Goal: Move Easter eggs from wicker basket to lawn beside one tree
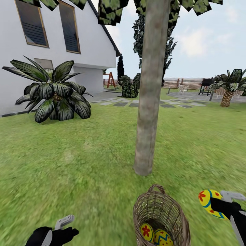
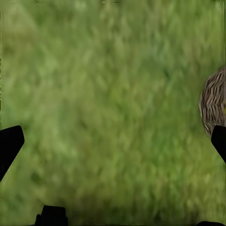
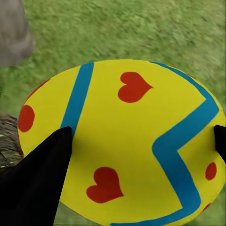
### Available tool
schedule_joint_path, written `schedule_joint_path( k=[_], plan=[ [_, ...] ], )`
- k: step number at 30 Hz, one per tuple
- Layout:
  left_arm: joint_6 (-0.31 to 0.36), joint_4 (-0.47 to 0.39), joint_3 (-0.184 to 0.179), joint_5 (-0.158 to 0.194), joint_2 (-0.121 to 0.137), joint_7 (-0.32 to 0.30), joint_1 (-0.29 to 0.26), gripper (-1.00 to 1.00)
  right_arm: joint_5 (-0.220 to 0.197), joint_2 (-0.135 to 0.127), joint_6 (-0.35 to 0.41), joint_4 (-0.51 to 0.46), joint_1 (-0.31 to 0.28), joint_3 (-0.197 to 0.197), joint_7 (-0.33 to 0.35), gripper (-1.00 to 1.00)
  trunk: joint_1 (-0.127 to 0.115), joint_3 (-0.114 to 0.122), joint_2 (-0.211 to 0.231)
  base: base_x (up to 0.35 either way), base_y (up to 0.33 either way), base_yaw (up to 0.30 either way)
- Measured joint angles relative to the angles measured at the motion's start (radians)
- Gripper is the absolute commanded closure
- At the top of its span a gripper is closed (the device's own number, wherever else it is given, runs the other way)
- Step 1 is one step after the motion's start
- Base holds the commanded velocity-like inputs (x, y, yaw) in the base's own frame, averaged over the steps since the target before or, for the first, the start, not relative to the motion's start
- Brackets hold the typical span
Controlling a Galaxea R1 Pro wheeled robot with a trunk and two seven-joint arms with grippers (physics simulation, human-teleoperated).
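A white house [image 1: 51, 44] w/ dark windows is seen far left in the head view, and a low spiky palm [image 1: 54, 92] is planted in front of it on the lawn [image 1: 85, 164].

Bottom left, the left gripper [image 1: 65, 225] is held low over bare grass, nothing in it. In the left wrist view its fingers [image 2: 10, 143] are spread wide apart w/ only grass between them, and the edge of the wicker basket [image 2: 214, 101] is caught off to one side.

Mid frame, the tree [image 1: 150, 85] is rooted in the lawn, straight grey-beige trunk, leaves cut off at the top. Grey paving slabs [image 1: 147, 103] and a dark bush [image 1: 129, 87] are visible behind it.

The wicker basket [image 1: 160, 212] is set on the grass just in front of the trunk base, close to it but not touching. Two Easter eggs [image 1: 155, 234] are left inside at the bottom (yellow w/ red and blue-green markings), lying against each other.

Bottom right, the right gripper [image 1: 216, 205] is clamped on the third egg [image 1: 206, 201], held off the ground to the right of the basket. In the right wrist view that egg [image 3: 122, 141] is pinched between the black fingers [image 3: 42, 174], red hearts and a blue zigzag facing the cam.

A second palm [image 1: 229, 87] and a fence [image 1: 184, 83] are seen far right, well back.
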Motion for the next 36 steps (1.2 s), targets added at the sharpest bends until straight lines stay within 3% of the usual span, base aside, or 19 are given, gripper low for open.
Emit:
schedule_joint_path(
  k=[3, 6, 12, 17, 26, 36],
  plan=[
    [-0.017, 0.008, -0.001, -0.008, 0.017, 0.01, 0.0, -1.0, -0.006, -0.017, 0.012, 0.017, 0.0, 0.017, 0.012, 1.0, 0.0, 0.0, 0.0, 0.0, 0.0, 0.0],
    [-0.034, 0.013, 0.003, -0.01, 0.03, 0.013, 0.0, -1.0, 0.0, 0.0, 0.02, 0.034, 0.0, 0.034, 0.011, 1.0, 0.0, 0.0, 0.0, 0.0, 0.0, 0.0],
    [-0.068, 0.012, 0.006, -0.01, 0.028, 0.011, 0.0, -1.0, 0.003, 0.034, 0.022, 0.062, 0.0, 0.068, 0.009, 1.0, 0.0, 0.0, 0.0, 0.0, 0.0, 0.0],
    [-0.111, 0.014, 0.003, -0.012, 0.027, 0.012, 0.0, -1.0, 0.004, 0.038, 0.022, 0.065, 0.0, 0.094, 0.004, 1.0, 0.0, 0.0, 0.0, 0.16, -0.177, 0.0],
    [-0.111, 0.012, 0.002, -0.012, 0.027, 0.012, 0.0, -1.0, 0.005, 0.038, 0.021, 0.066, 0.0, 0.093, 0.002, 1.0, 0.0, 0.0, 0.0, 0.148, -0.272, 0.0],
    [-0.104, 0.019, 0.001, -0.014, 0.025, 0.016, 0.0, -1.0, 0.005, 0.044, 0.022, 0.066, 0.0, 0.093, 0.002, 1.0, 0.0, 0.0, 0.0, -0.17, -0.262, 0.0]
  ],
)
